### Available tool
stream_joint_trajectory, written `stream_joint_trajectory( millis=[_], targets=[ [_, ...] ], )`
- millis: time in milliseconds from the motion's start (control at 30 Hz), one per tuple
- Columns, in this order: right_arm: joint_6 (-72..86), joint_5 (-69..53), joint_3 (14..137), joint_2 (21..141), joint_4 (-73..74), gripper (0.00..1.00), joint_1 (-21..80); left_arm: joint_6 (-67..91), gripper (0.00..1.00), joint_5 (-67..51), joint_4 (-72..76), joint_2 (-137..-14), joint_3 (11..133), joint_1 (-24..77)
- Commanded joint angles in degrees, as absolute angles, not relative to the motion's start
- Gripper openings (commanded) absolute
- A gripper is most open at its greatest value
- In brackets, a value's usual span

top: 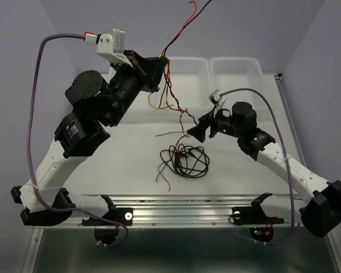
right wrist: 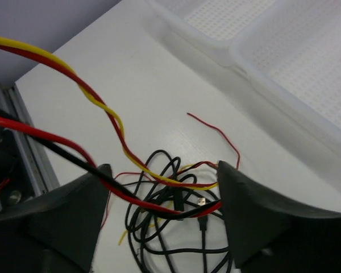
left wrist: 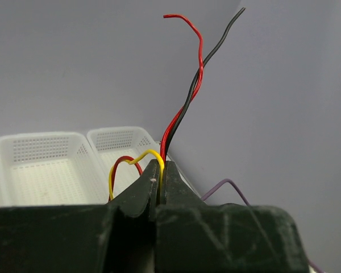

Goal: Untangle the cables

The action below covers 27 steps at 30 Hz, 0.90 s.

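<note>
Hanging cables (left wrist: 184, 108) sit pinched in the left end effector (left wrist: 161, 173).

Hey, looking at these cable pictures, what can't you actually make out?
- Top view: the black wire runs off the upper edge, so its end is cut off there.
- Top view: the crossings inside the black coil are too thin to trace.
- Left wrist view: the shut left gripper hides where the yellow and red loop goes below its tips.
- Right wrist view: the lower edge and the open right gripper cut off part of the coil.
</note>
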<state>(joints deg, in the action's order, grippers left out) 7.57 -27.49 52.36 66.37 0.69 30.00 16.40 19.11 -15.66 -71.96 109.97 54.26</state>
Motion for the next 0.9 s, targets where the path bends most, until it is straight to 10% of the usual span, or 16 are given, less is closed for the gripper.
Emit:
stream_joint_trajectory(
  millis=[0,200,367,467,567,867],
  targets=[
    [2.46,-25.31,54.58,68.02,-7.63,0.66,30.15,16.52,0.00,18.63,-11.60,-69.87,111.09,54.23],
    [2.28,-24.71,55.81,68.56,-10.27,0.01,30.15,16.87,0.00,20.13,-12.39,-68.73,110.13,54.32],
    [5.79,-15.05,55.28,65.92,-12.49,0.01,30.15,18.45,0.07,21.87,-12.03,-64.53,103.73,54.32],
    [6.76,-6.88,60.19,64.17,-8.01,0.01,30.15,24.57,0.68,32.91,-14.14,-60.32,95.23,54.23],
    [7.03,-4.14,67.55,62.76,-1.51,0.01,30.15,35.01,0.98,40.40,-18.17,-55.40,84.08,54.32],
    [6.68,-14.23,88.22,66.70,7.82,0.01,30.15,57.03,0.99,37.27,-23.02,-42.90,53.98,54.23]
  ],
)
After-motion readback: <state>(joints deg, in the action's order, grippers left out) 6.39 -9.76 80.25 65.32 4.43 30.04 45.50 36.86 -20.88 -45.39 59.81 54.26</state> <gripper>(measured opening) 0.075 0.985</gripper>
